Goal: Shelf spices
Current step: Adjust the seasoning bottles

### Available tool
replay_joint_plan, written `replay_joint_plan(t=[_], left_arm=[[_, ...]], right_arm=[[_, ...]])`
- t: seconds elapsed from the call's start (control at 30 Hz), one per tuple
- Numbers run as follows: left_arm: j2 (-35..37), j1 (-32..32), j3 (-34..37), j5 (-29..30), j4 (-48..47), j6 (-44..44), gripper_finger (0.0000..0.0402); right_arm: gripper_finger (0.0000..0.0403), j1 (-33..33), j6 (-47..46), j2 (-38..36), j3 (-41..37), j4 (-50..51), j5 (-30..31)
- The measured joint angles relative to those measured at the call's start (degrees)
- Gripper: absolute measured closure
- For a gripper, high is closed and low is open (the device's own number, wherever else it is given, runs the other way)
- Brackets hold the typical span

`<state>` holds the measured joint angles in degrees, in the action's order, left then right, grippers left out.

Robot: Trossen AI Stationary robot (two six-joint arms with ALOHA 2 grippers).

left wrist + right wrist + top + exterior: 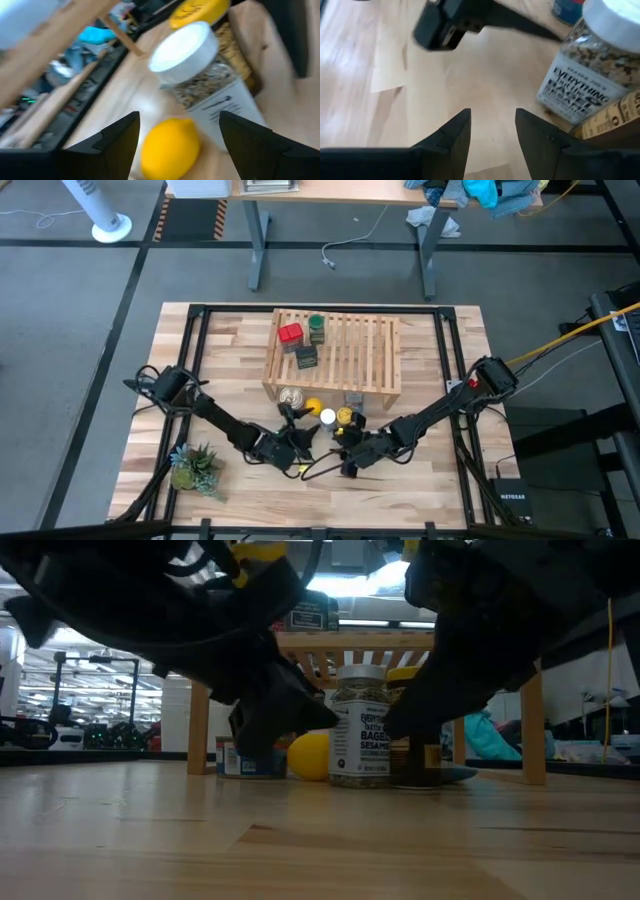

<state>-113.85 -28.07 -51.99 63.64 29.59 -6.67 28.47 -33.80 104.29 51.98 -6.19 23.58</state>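
Observation:
On the light-wood slatted shelf (pixel 345 355) stand the red tin (pixel 290 333), the green-lidded jar (pixel 316 325) and the dark grey tin (pixel 306 357). In front of the shelf, the white-lidded jar (pixel 327 417) (pixel 190 55) (pixel 590 65) and the yellow-lidded jar (pixel 345 415) (pixel 615 117) stand upright on the tabletop. My left gripper (pixel 300 432) (pixel 178 120) is open, low over the table, just on the near side of a lemon and the white-lidded jar. My right gripper (pixel 346 444) (pixel 492 114) is open too, near the same jars, on their near right side.
A lemon (pixel 313 406) (pixel 170 150) lies beside the white-lidded jar, and a silver round tin (pixel 291 396) (pixel 245 758) stands left of it. A flat dark packet (pixel 353 398) lies under the shelf's front. A potted plant (pixel 193 467) stands at the near left. Black rails frame the tabletop.

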Motion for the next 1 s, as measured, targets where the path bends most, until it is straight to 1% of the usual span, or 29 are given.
replay_joint_plan(t=[0.1, 0.17, 0.3, 0.5, 0.6, 0.67, 0.73, 0.8, 0.83, 0.9, 0.93, 1.0], left_arm=[[0.27, -1.31, 0.00, 5.16, -2.18, 0.86, 0.0135], [0.27, -2.23, 0.02, 7.98, -2.59, 1.29, 0.0135], [0.27, -4.02, 0.02, 10.66, -2.55, 1.67, 0.0135], [0.33, -5.88, 0.02, 13.36, -2.76, 1.96, 0.0135], [1.71, -7.14, 0.02, 16.50, -5.27, 1.92, 0.0135], [3.53, -8.41, 0.02, 18.51, -9.52, 1.85, 0.0135], [6.00, -9.95, 0.02, 21.06, -15.89, 3.68, 0.0135], [9.34, -11.44, 0.02, 23.49, -24.39, 8.78, 0.0135], [11.34, -12.13, 0.02, 24.52, -30.15, 12.59, 0.0135], [15.85, -13.62, 0.00, 25.28, -44.45, 23.79, 0.0135], [18.02, -14.45, 0.00, 25.27, -52.96, 31.44, 0.0135], [22.37, -16.19, 0.10, 25.34, -71.04, 49.70, 0.0135]], right_arm=[[0.0243, 0.07, -0.18, -0.54, 0.01, 0.26, -1.97], [0.0243, 0.06, -1.02, -0.96, -0.03, 0.96, -4.74], [0.0243, 0.09, -1.38, -2.92, -0.10, 0.76, -6.71], [0.0243, 0.07, -0.61, -6.86, -0.08, 3.21, -6.13], [0.0243, 0.07, -0.24, -10.03, -0.05, 7.58, -4.16], [0.0243, 0.65, 0.17, -12.35, -0.08, 11.21, -2.27], [0.0243, 1.51, 1.59, -15.09, -0.08, 13.56, 1.21], [0.0243, 3.02, 2.65, -18.08, -0.05, 16.80, 4.93], [0.0243, 3.85, 2.84, -19.46, -0.05, 18.55, 6.72], [0.0243, 5.36, 3.30, -22.63, -0.05, 22.81, 10.00], [0.0243, 6.09, 3.65, -24.34, -0.03, 24.83, 11.53], [0.0243, 7.86, 3.48, -27.39, -0.01, 30.07, 14.42]])
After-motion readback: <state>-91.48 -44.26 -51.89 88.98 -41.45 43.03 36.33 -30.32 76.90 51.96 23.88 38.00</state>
